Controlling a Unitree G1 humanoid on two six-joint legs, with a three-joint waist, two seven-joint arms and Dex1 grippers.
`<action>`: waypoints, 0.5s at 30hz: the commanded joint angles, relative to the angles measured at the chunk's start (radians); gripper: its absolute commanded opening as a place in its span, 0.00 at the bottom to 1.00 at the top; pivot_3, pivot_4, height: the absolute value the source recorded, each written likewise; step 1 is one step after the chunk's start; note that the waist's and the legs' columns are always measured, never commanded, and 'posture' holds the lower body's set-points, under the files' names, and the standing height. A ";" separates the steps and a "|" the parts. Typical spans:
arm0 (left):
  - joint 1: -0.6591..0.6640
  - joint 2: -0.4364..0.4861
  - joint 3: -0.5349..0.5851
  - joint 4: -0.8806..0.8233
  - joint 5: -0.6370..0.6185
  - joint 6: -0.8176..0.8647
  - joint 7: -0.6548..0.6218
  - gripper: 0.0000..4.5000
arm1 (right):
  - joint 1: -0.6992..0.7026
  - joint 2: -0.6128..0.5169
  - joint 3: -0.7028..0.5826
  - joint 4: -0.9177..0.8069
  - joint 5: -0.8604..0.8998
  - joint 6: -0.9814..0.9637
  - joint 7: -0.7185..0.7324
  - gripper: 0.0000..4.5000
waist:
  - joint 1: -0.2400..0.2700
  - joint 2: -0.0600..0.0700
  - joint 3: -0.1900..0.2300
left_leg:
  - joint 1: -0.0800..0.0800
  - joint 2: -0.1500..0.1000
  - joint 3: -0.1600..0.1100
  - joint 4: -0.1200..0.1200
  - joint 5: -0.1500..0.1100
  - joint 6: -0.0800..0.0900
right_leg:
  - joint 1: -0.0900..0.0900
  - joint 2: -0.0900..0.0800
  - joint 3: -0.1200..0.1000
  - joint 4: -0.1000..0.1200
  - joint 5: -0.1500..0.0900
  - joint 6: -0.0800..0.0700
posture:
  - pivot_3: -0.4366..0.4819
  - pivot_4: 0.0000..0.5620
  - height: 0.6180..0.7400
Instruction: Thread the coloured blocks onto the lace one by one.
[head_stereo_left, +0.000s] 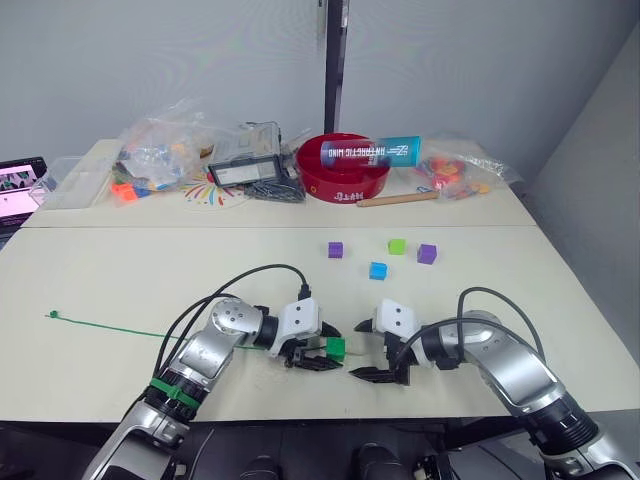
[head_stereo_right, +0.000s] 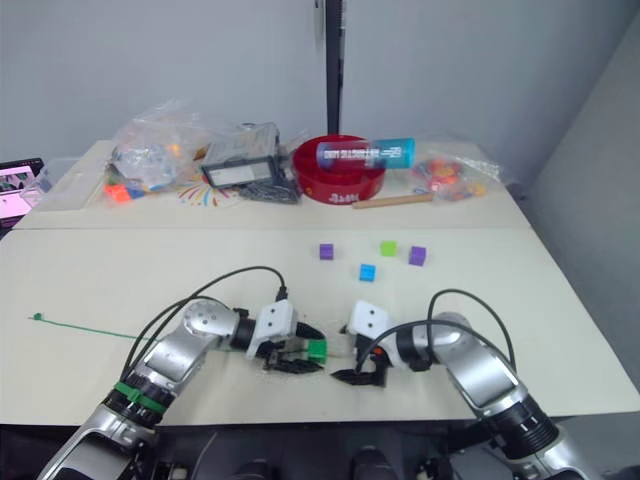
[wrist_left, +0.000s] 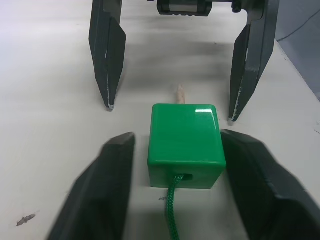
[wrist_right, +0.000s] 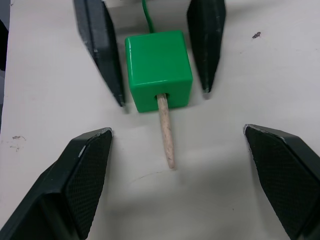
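A dark green block (head_stereo_left: 336, 347) lies near the table's front edge with the lace (head_stereo_left: 120, 329) running through it. The lace's pale stiff tip (wrist_right: 166, 135) pokes out toward my right gripper, and its knot (head_stereo_left: 52, 316) rests far to the left. My left gripper (head_stereo_left: 325, 352) is open, with a finger on each side of this block. My right gripper (head_stereo_left: 356, 352) faces it, wide open, with the tip lying between its fingers. Further back lie a purple block (head_stereo_left: 335, 250), a light green block (head_stereo_left: 397, 246), another purple block (head_stereo_left: 427, 254) and a blue block (head_stereo_left: 377, 270).
On the back table stand a red bowl (head_stereo_left: 345, 172) with a blue can (head_stereo_left: 370, 153) across it, clear bags of toys (head_stereo_left: 160, 150), a black box (head_stereo_left: 245, 168), a wooden stick (head_stereo_left: 397, 199) and another toy bag (head_stereo_left: 455, 172). A screen (head_stereo_left: 20, 185) glows at the far left.
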 joint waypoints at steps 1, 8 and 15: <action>-0.007 0.000 0.007 -0.010 -0.009 -0.018 -0.007 0.31 | -0.015 0.007 0.000 -0.024 -0.004 -0.015 -0.002 1.00 | 0.000 0.000 0.000 | 0.000 0.000 0.000 0.000 0.000 0.000 | 0.000 0.000 0.000 0.000 0.000 0.000 | 0.48 0.27 0.92; -0.004 0.004 0.006 -0.014 -0.010 -0.018 -0.013 0.27 | -0.023 0.019 0.015 -0.011 -0.015 -0.019 -0.005 1.00 | 0.000 0.000 0.000 | 0.000 0.000 0.000 0.000 0.000 0.000 | 0.000 0.000 0.000 0.000 0.000 0.000 | 0.48 0.27 0.92; 0.001 0.012 0.001 -0.022 -0.009 -0.014 -0.026 0.27 | -0.026 0.007 0.015 0.003 -0.028 -0.031 0.006 0.43 | 0.000 0.000 0.000 | 0.000 0.000 0.000 0.000 0.000 0.000 | 0.000 0.000 0.000 0.000 0.000 0.000 | 0.48 0.27 0.92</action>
